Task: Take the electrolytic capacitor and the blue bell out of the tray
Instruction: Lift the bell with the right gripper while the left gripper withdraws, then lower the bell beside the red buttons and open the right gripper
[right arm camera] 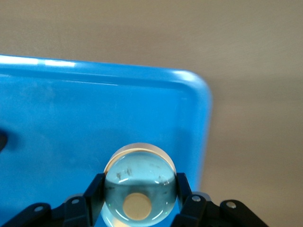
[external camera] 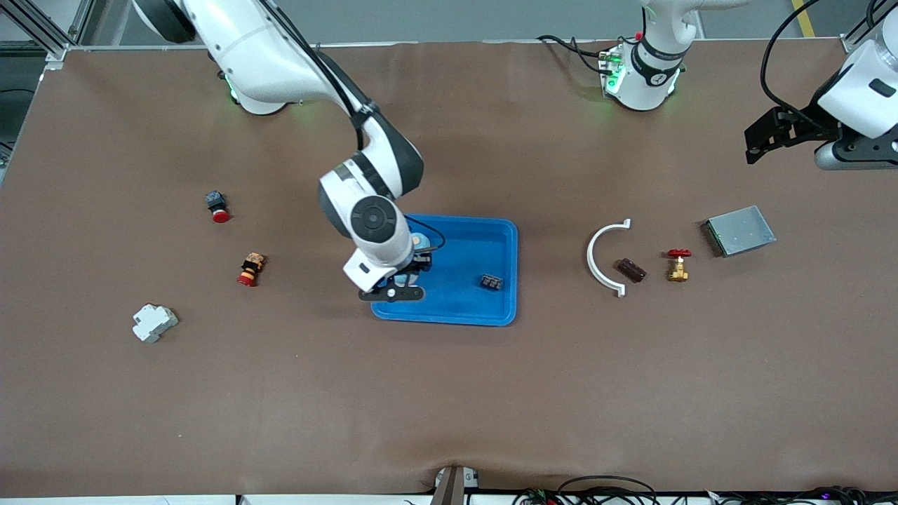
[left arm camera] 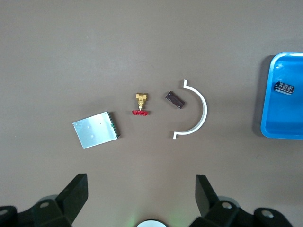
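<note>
My right gripper [external camera: 412,261] hangs low over the blue tray [external camera: 484,235], at the tray's end toward the right arm. It is shut on the bell [right arm camera: 139,165], a shiny dome with a tan button, gripped between both fingers [right arm camera: 94,189]. A small dark block with pale marks [external camera: 491,282] lies in the tray toward the left arm's end. A dark brown cylinder [external camera: 630,270] lies on the table beside a white arc [external camera: 596,256]. I cannot tell which of these two is the capacitor. My left gripper [external camera: 761,144] waits open and empty, high over the left arm's end of the table.
A brass valve with a red handle [external camera: 678,265] and a grey metal box [external camera: 738,230] lie toward the left arm's end. Two red-capped buttons [external camera: 218,206] [external camera: 250,269] and a white block [external camera: 153,322] lie toward the right arm's end.
</note>
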Robot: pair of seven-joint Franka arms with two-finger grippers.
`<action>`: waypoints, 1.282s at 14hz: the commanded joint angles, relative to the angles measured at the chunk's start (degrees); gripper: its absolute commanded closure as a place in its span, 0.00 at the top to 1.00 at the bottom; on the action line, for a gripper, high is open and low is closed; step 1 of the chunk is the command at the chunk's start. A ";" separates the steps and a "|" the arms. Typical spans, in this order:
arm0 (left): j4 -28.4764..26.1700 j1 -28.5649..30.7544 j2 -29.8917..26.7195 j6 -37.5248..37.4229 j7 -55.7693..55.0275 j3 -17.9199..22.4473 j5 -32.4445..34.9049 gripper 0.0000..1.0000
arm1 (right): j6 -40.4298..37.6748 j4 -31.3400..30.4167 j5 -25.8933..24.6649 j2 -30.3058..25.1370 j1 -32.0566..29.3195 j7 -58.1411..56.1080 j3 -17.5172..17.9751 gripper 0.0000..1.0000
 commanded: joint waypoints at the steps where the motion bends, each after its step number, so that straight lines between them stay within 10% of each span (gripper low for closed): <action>1: -1.32 -0.30 -1.61 0.20 0.71 0.99 -0.91 1.00 | -8.34 -2.86 2.92 -8.44 -7.39 -12.86 0.91 0.09; 8: -1.23 -0.30 -0.46 0.29 0.62 0.55 -0.91 1.00 | -12.32 -16.74 -3.39 -25.06 -19.88 -36.62 0.38 0.08; 18: -1.23 -0.21 0.15 0.38 0.98 0.55 -0.83 1.00 | -3.91 -24.82 -5.15 -26.74 -34.04 -55.70 0.38 0.08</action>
